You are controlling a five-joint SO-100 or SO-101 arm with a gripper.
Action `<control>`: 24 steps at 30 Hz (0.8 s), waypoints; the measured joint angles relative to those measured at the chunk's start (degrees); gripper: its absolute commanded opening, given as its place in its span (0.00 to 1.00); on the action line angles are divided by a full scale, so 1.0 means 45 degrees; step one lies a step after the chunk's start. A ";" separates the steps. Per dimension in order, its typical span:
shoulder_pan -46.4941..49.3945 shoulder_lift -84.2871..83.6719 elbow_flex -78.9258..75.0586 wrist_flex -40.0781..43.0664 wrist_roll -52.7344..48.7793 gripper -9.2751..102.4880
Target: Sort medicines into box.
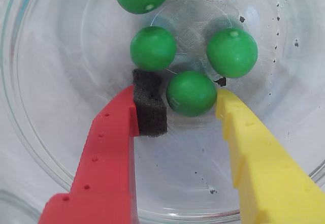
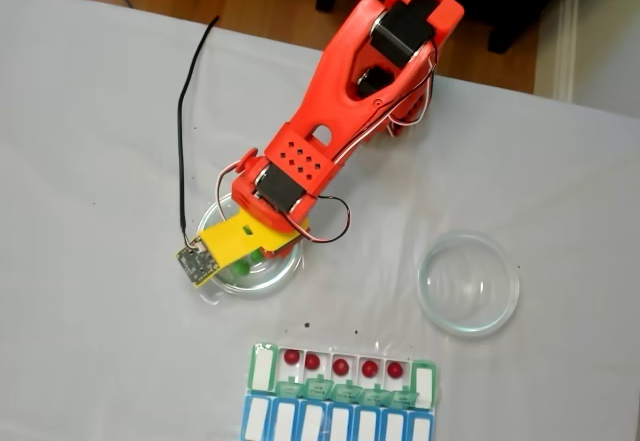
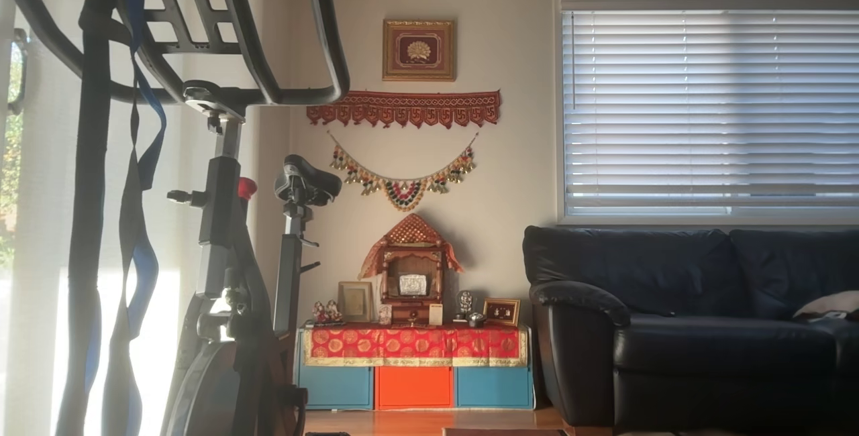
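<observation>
In the wrist view my gripper reaches down into a round clear glass dish that holds several green medicines. One green pill sits between the black foam pad of the red finger and the tip of the yellow finger. Both touch it, and it rests on the dish floor. Other green pills lie just beyond. In the fixed view the gripper hangs over this left dish. The box lies near the front edge, with several dark red pills in its green row.
A second, bare glass dish stands to the right on the white table. The orange arm comes in from the back. A black cable runs to the wrist. The other view looks at a room with an exercise bike and sofa.
</observation>
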 measured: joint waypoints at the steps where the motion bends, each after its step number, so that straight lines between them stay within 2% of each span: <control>1: 0.0000 0.0000 0.0000 0.0000 0.0020 0.24; 24: 0.0039 0.0000 0.0000 0.0000 0.0273 0.24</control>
